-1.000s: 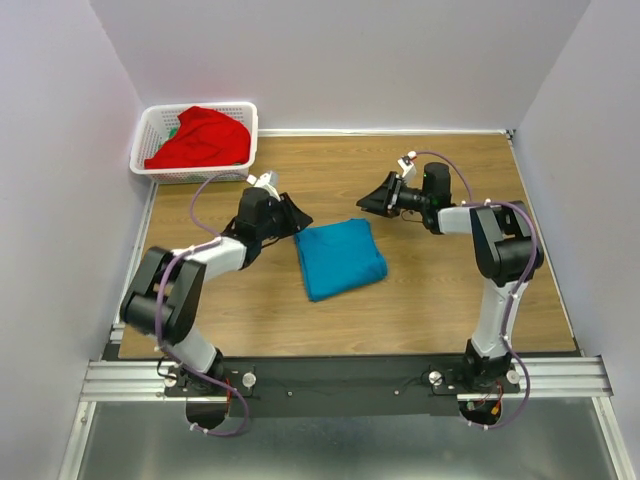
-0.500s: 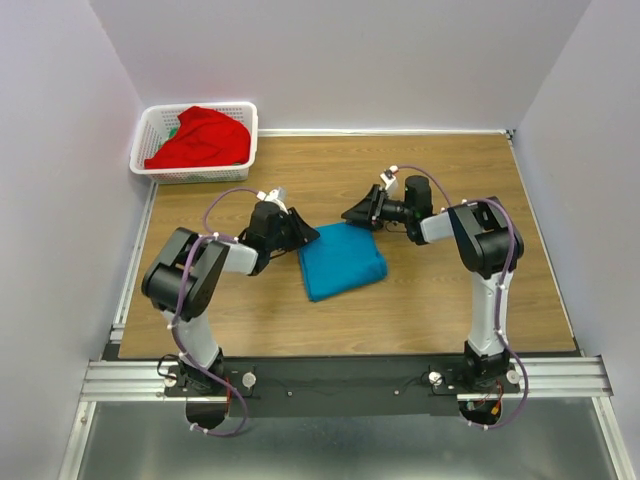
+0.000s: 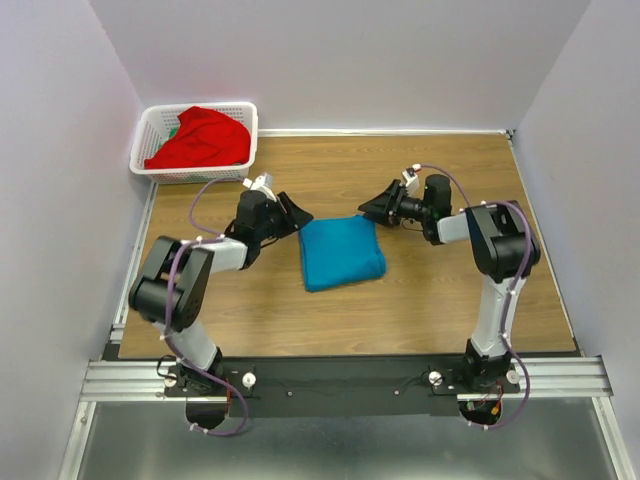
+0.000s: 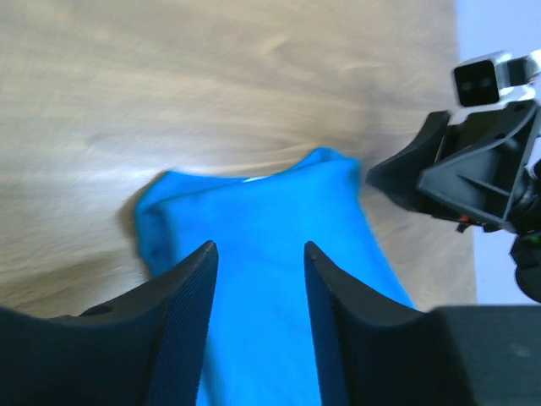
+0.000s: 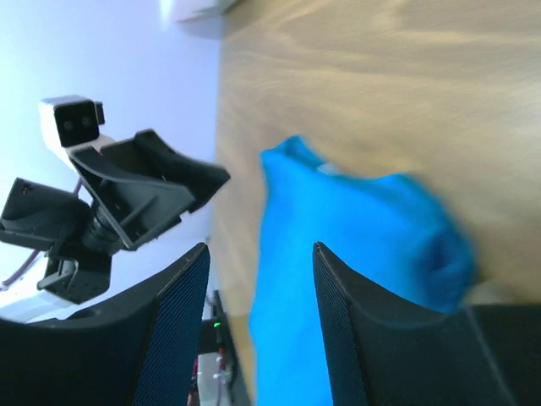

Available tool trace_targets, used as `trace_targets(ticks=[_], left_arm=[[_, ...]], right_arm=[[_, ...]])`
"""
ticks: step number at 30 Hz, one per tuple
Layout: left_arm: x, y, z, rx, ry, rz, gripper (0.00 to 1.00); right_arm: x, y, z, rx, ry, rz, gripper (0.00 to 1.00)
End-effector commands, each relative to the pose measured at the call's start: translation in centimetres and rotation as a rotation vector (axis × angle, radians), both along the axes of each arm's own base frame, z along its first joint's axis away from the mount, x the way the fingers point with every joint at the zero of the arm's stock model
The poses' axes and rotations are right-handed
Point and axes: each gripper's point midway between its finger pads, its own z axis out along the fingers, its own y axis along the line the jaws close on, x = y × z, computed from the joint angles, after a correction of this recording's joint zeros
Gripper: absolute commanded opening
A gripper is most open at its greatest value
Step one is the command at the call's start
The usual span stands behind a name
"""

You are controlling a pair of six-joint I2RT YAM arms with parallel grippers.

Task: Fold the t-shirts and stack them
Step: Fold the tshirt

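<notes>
Left claw [image 3: 293, 214] and right claw [image 3: 366, 208] backed off folded teal t-shirt [image 3: 341, 253]; both released.

**Arms.** Left arm [image 3: 185, 280] and right arm [image 3: 497, 250] are of identical build: rounded black joint housings joined by pale grey-white links.

**Cabling.** 1 left purple cable [image 3: 193, 205] and 1 right purple cable [image 3: 450, 176] run outside the links in loose loops.

**Grippers.** Left gripper [image 3: 292, 214] and right gripper [image 3: 366, 207] have matt black, angular, flared shells with 2 fingers each. The fingers [image 4: 190, 321] are black with pointed tips, and their inner faces have a fine crosshatch texture.

**Cameras.** The left wrist camera [image 5: 72, 121] and right wrist camera [image 4: 482, 80] are small white boxes with 2 dark lenses each.

**Mounting.** Both bases sit on a black plate [image 3: 340, 388] over a ribbed silver rail [image 3: 130, 378]. 1 bright round fastener [image 3: 247, 378] shows beside each base.
</notes>
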Motion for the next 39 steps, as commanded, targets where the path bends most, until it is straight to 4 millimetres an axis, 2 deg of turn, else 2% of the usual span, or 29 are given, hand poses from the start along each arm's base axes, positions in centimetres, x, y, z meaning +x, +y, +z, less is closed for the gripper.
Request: trace_targets(ticks=[1,2,3,4,5,7,8,9,11,12,13,16,17,19,20,22,23,24,28,29,31,32,33,34,36,37,39], left_arm=[[-0.5,0.2,6.7,0.019,-0.171,-0.003,0.59],[-1.2,0.1,8.6,0.02,-0.206,0.001,0.63],[-1.6,0.1,9.5,0.026,-0.229,0.001,0.66],[-2.0,0.2,10.4,0.029,-0.248,0.004,0.68],[-2.9,0.4,11.7,0.038,-0.282,0.017,0.7],[-3.7,0.8,13.0,0.05,-0.309,0.032,0.72],[-4.2,1.4,12.7,0.072,-0.298,0.052,0.76],[-5.0,1.5,14.1,0.068,-0.334,0.051,0.76],[-6.0,2.0,13.9,0.082,-0.328,0.06,0.77],[-6.5,2.4,14.7,0.074,-0.346,0.07,0.77],[-7.0,2.7,14.1,0.08,-0.331,0.074,0.77],[-8.1,3.2,14.8,0.067,-0.345,0.079,0.77],[-8.7,3.5,14.7,0.068,-0.339,0.081,0.77],[-9.2,3.9,14.9,0.072,-0.339,0.087,0.77],[-9.7,4.2,15.1,0.074,-0.34,0.09,0.77],[-10.3,4.5,15.2,0.079,-0.34,0.093,0.77],[-10.6,4.8,14.6,0.091,-0.325,0.098,0.77],[-11.0,5.1,15.2,0.082,-0.343,0.102,0.77],[-12.1,5.5,14.9,0.077,-0.333,0.102,0.77],[-12.4,5.6,14.7,0.079,-0.329,0.1,0.77],[-12.6,5.8,14.5,0.082,-0.325,0.103,0.77],[-12.6,6.1,14.3,0.09,-0.323,0.113,0.77],[-12.6,6.1,14.4,0.092,-0.326,0.117,0.77],[-12.6,6.2,14.5,0.094,-0.331,0.118,0.77],[-12.7,6.4,14.4,0.102,-0.323,0.122,0.77],[-12.7,6.4,14.4,0.101,-0.324,0.122,0.77],[-12.7,6.4,14.4,0.102,-0.322,0.122,0.77]], right_arm=[[-3.0,0.9,5.8,0.047,-0.077,0.042,0.6],[-3.7,1.0,6.9,0.056,-0.085,0.045,0.61],[-4.6,1.1,8.8,0.073,-0.107,0.044,0.64],[-6.1,1.6,8.8,0.076,-0.089,0.056,0.66],[-6.8,1.9,9.1,0.086,-0.065,0.046,0.68],[-8.8,2.9,9.9,0.097,-0.065,0.068,0.73],[-10.0,2.9,8.7,0.089,-0.027,0.069,0.73],[-10.5,3.2,8.3,0.088,-0.021,0.064,0.75],[-11.8,3.2,6.1,0.078,0.024,0.064,0.75],[-13.2,2.7,3.7,0.07,0.098,0.046,0.75],[-13.4,2.4,2.0,0.07,0.116,0.035,0.75],[-15.5,1.6,-1.7,0.067,0.201,0.024,0.72],[-16.1,1.2,-3.6,0.052,0.249,0.015,0.71],[-16.8,0.1,-4.9,0.052,0.285,-0.018,0.7],[-16.9,-0.1,-4.9,0.06,0.291,-0.027,0.7],[-16.6,-0.1,-3.6,0.088,0.242,-0.014,0.69],[-16.4,-0.1,-2.9,0.095,0.216,-0.01,0.69],[-16.2,0.0,-1.5,0.111,0.181,-0.008,0.69],[-15.6,0.6,1.8,0.143,0.115,0.012,0.69],[-15.3,1.3,3.7,0.158,0.066,0.032,0.69],[-15.1,2.2,4.8,0.151,0.04,0.051,0.7],[-15.1,3.5,6.4,0.16,-0.004,0.079,0.7],[-15.1,4.3,6.9,0.164,-0.015,0.093,0.7],[-15.6,5.3,7.2,0.166,-0.016,0.116,0.71],[-15.4,6.6,6.9,0.163,-0.008,0.12,0.72],[-15.2,6.9,6.3,0.156,0.005,0.121,0.72],[-15.1,7.4,3.0,0.119,0.084,0.124,0.72]])
